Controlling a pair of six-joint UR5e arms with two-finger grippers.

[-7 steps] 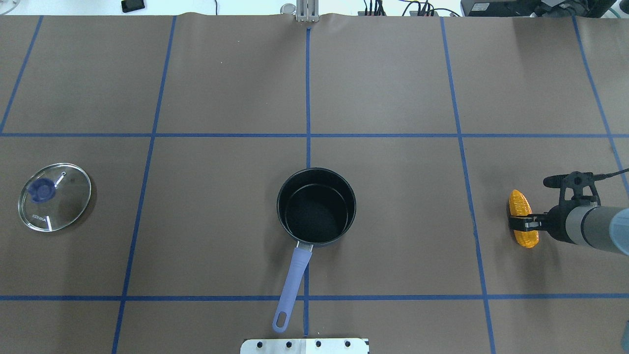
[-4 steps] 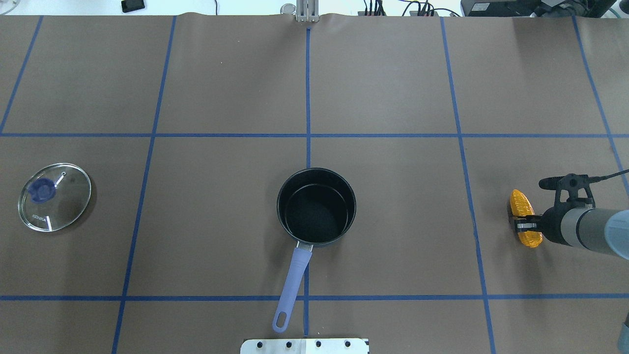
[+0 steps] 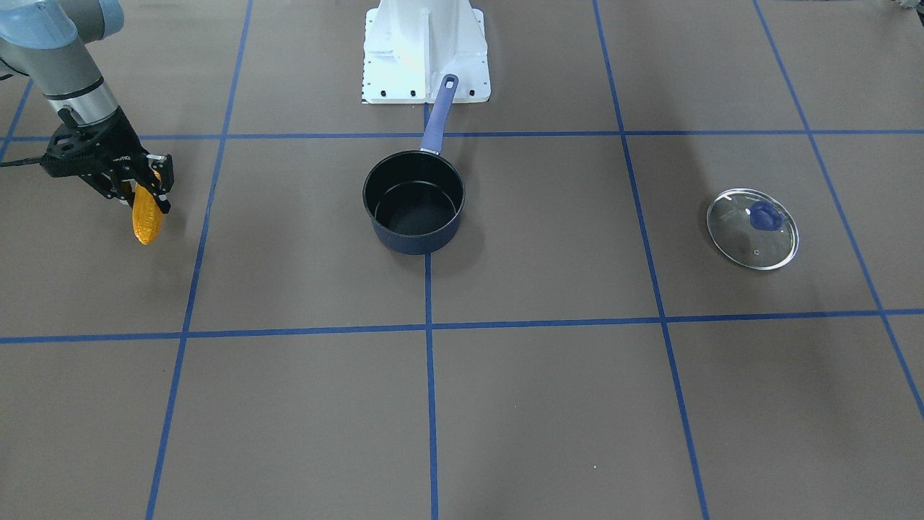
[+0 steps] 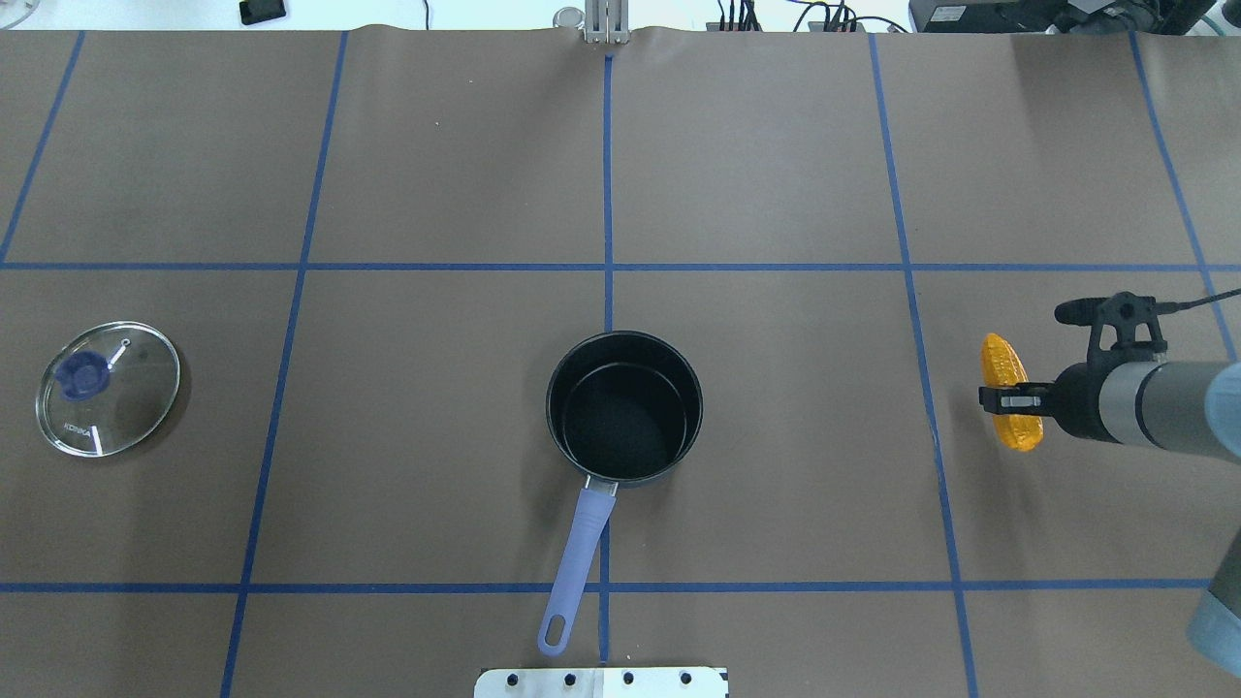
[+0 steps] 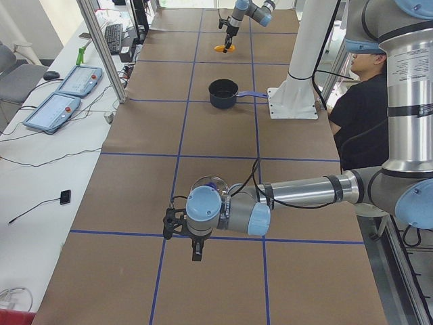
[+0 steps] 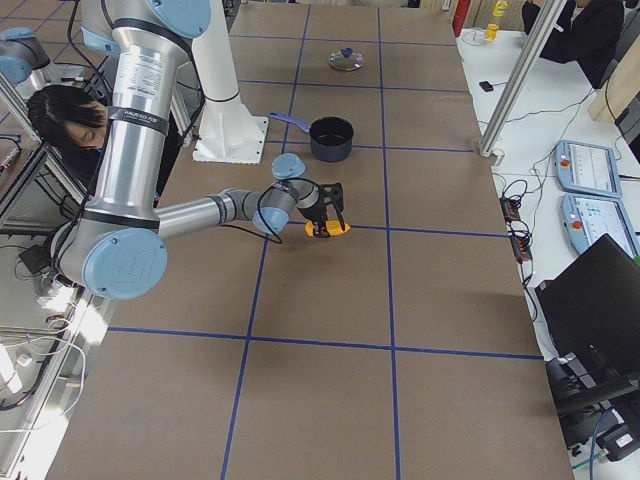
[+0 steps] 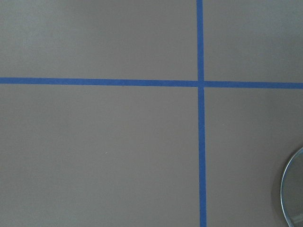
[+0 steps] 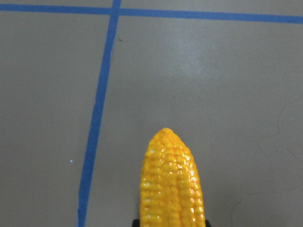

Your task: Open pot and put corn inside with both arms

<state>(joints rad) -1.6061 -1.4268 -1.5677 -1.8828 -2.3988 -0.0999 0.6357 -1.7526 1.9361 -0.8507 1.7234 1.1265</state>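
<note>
The pot [image 4: 623,419] stands open in the middle of the table, black inside, with its periwinkle handle [image 4: 580,548] pointing toward the robot's base; it also shows in the front view [image 3: 413,206]. My right gripper [image 4: 1008,399] is shut on the corn [image 4: 1000,361] across its middle and holds it low over the table, far right of the pot. The corn also shows in the front view [image 3: 146,220] and in the right wrist view [image 8: 173,184], tip pointing away. My left gripper [image 5: 181,229] shows only in the left side view, so I cannot tell whether it is open or shut.
The glass lid [image 4: 107,388] with its blue knob lies flat at the far left of the table; its rim edges into the left wrist view [image 7: 292,194]. The robot's white base plate [image 4: 601,682] sits at the near edge behind the pot handle. Blue tape lines grid the brown table.
My right gripper, shut on the corn, has risen and moved away from the robot's side and slightly toward the pot. The pot and the lid have not moved.
</note>
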